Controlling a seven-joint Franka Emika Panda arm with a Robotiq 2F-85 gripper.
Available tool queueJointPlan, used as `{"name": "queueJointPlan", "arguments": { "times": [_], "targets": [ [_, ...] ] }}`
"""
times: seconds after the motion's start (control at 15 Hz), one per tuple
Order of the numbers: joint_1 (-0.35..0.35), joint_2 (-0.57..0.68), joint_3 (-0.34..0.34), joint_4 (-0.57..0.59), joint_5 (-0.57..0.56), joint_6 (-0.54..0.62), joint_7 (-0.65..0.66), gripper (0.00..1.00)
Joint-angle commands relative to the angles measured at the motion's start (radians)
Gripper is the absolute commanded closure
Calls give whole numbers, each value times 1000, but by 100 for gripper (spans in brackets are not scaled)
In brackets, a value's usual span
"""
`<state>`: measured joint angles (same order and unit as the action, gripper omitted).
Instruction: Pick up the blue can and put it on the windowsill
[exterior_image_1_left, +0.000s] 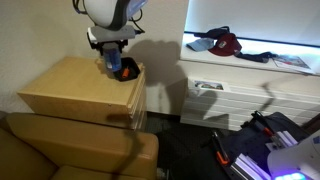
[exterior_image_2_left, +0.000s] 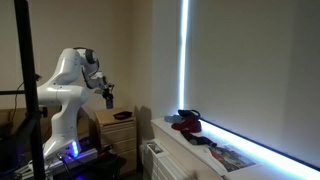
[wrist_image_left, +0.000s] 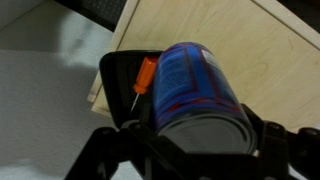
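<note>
Over the black tray (wrist_image_left: 118, 72), the wrist and exterior views show claw (wrist_image_left: 195, 150) clamping blue can (wrist_image_left: 195, 80).

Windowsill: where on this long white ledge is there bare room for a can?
Bare: front strip of the long white windowsill, bordered by the red-and-blue cloth heap. Crowded: from that heap to the flat printed magazine.

— Outside cameras?
— In an exterior view the lens looks down from near the bench (exterior_image_1_left: 70, 88), windowsill (exterior_image_1_left: 196, 52) at right. In an exterior view from far back it faces along the windowsill (exterior_image_2_left: 285, 165) toward the arm (exterior_image_2_left: 65, 80). Both share bench and windowsill.
— Wrist view?
— Tight on the blue can (wrist_image_left: 200, 85) in the tool (wrist_image_left: 195, 140).
</note>
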<state>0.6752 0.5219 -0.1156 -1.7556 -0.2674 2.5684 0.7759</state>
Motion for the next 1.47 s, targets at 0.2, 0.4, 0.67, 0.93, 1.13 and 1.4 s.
{"name": "queueJointPlan", "arguments": {
  "times": [0.2,0.4,0.67,0.93,1.13,1.4],
  "targets": [
    [-94,-341,4,-202,-195,-344,95,43],
    [-230,-474,51,-313,-167,-357,194,43],
    [-372,-490,126,-325,-117,-356,189,18],
    [-438,-588,138,-422,-75,-335,182,18],
    [-473,-542,133,-419,-157,-351,271,43],
    [-616,-536,59,-444,-258,-357,364,43]
  ]
}}
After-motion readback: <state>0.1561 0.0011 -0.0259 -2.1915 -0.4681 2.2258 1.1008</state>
